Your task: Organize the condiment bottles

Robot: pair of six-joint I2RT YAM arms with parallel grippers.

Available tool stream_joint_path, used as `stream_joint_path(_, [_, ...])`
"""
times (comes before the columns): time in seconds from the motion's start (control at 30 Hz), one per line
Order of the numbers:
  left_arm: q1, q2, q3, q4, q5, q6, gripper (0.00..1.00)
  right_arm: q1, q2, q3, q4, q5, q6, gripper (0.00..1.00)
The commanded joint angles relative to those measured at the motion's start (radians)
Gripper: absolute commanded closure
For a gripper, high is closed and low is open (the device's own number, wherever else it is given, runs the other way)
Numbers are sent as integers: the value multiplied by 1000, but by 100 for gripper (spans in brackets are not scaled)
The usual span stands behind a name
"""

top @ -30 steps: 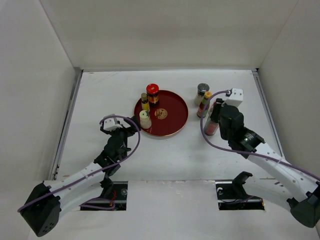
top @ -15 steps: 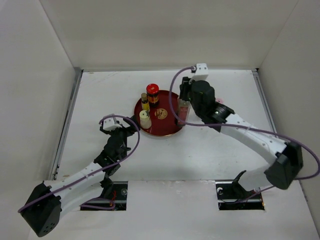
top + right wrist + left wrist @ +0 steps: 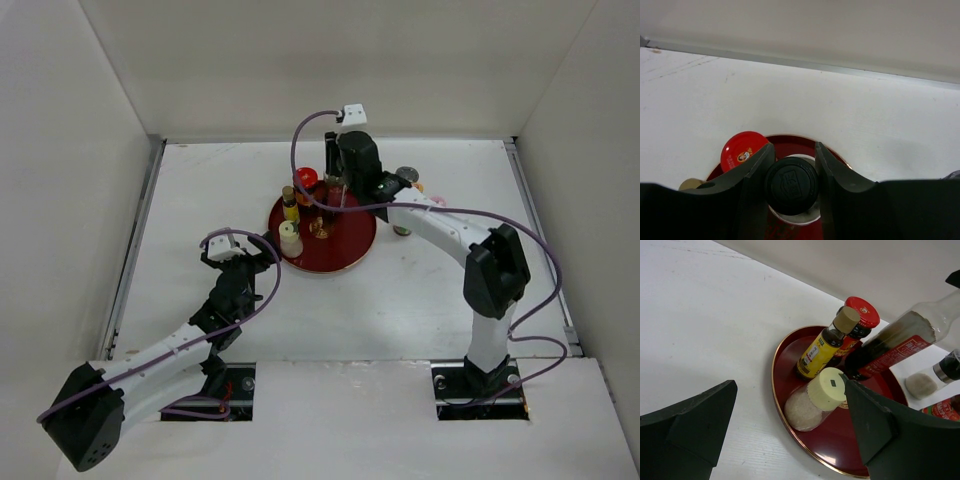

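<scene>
One tall bottle (image 3: 900,342) held above the red tray (image 3: 345,250)

The right gripper (image 3: 793,152) pinches it just below its black cap, over the tray's far side. On the tray stand a red-capped jar (image 3: 860,315), a yellow-labelled bottle (image 3: 822,345) and a cream-capped jar (image 3: 815,397). The left gripper (image 3: 258,250) hangs spread beside the tray's near-left rim.

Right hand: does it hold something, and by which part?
Yes. The right hand grips the tall clear bottle at its black cap, one finger on each side.

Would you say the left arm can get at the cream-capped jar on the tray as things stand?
Probably yes. The left gripper is open and faces the cream-capped jar, which stands at the near rim of the tray with nothing between them. The yellow-labelled bottle stands behind it.
</scene>
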Motion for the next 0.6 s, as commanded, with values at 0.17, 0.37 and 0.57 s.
stream_joint_path(0.17, [3, -3, -9, 47, 6, -14, 9, -32, 41, 143, 171, 4, -51, 77])
stream_joint_path(0.37, [3, 24, -2, 49, 15, -17, 9, -37, 73, 167, 174, 6, -71, 76])
stream_joint_path(0.57, [9, 27, -3, 52, 24, -21, 9, -32, 93, 140, 194, 7, -81, 72])
